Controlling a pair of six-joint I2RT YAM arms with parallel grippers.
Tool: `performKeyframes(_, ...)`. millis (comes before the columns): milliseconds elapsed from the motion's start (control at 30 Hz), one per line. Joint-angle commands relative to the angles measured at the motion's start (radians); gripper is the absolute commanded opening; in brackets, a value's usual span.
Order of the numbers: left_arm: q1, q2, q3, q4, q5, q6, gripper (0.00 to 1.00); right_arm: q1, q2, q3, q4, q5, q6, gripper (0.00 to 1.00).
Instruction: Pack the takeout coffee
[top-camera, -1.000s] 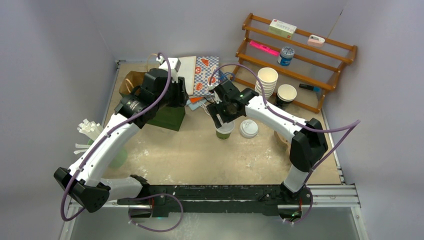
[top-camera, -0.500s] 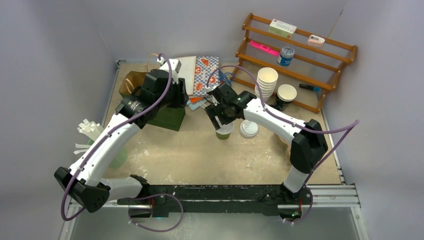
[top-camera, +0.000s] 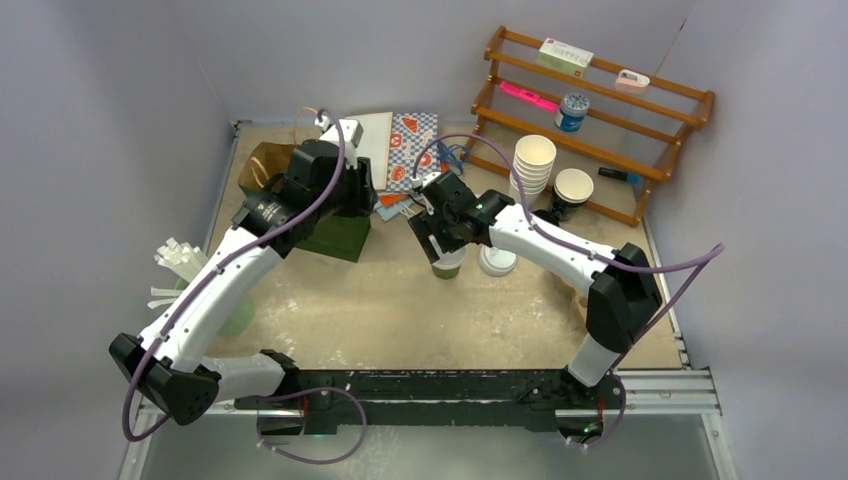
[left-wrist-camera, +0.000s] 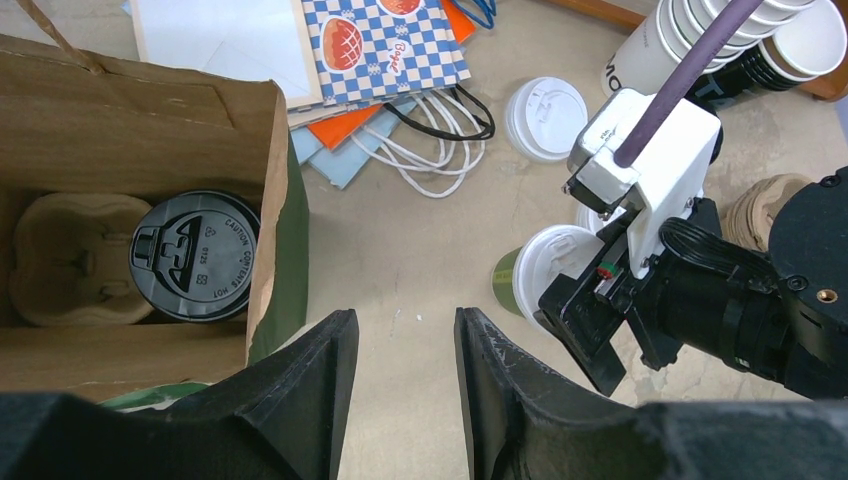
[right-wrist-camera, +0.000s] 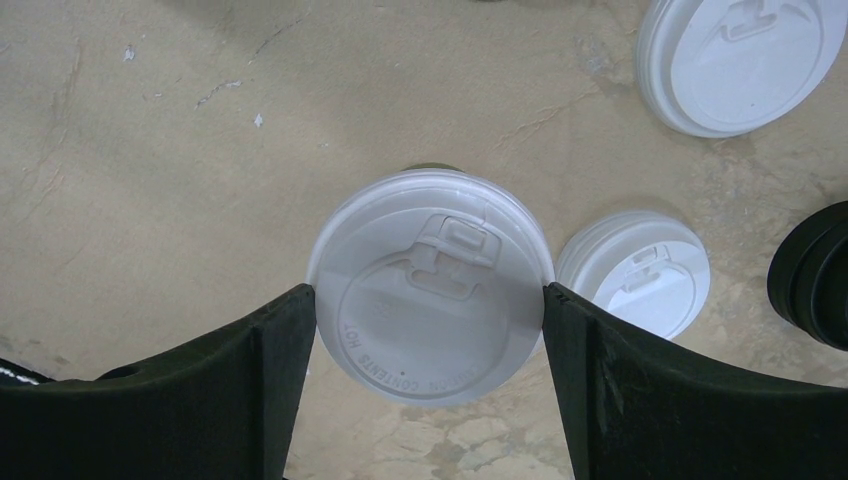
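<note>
The takeout coffee (right-wrist-camera: 430, 290), a dark green cup (left-wrist-camera: 507, 285) under a white lid, stands on the table (top-camera: 400, 300) at mid-scene (top-camera: 447, 263). My right gripper (right-wrist-camera: 430, 290) comes down over it, and both fingers touch the lid's rim on opposite sides. To the left, my left gripper (left-wrist-camera: 405, 325) hangs open over bare table with nothing between its fingers, just right of the open paper bag (left-wrist-camera: 265, 180). Inside the bag, a black-lidded cup (left-wrist-camera: 195, 257) sits in a cardboard carrier (left-wrist-camera: 70, 255).
Two loose white lids (right-wrist-camera: 735, 60) (right-wrist-camera: 635, 270) lie right of the cup. A stack of white cups (top-camera: 533, 160) and a wooden rack (top-camera: 600, 110) stand at the back right. Flat printed bags (top-camera: 405, 150) lie behind the cup, and straws (top-camera: 180, 262) at the left.
My right gripper has shifted slightly left over the cup. The left arm and the bag have not moved.
</note>
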Motion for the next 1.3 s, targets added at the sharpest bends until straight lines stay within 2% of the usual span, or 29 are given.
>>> performKeyframes(0,0.006,-0.014,-0.005,0.035,0.011,-0.001,0.43,0.012,0.061,-0.070,-0.126,0.001,0.006,0.84)
performKeyframes(200,0.006,-0.006,0.022,0.024,0.004,0.007,0.43,0.012,0.054,0.036,-0.166,-0.012,0.017,0.84)
performKeyframes(467,0.035,0.068,0.260,-0.103,-0.138,0.074,0.47,0.012,-0.037,0.120,-0.165,-0.030,0.080,0.84)
performKeyframes(733,0.301,0.145,0.435,-0.149,-0.168,0.098,0.55,0.012,-0.094,0.107,-0.170,0.002,0.092,0.84)
performKeyframes(933,0.522,0.223,0.436,-0.170,-0.083,0.053,0.64,0.011,-0.112,0.123,-0.221,0.021,0.091,0.84)
performKeyframes(1100,0.630,0.240,0.424,-0.162,-0.084,0.047,0.74,0.012,-0.122,0.127,-0.249,0.000,0.068,0.84)
performKeyframes(1267,0.707,0.278,0.429,-0.152,0.022,0.031,0.75,0.012,-0.115,0.129,-0.242,-0.016,0.068,0.83)
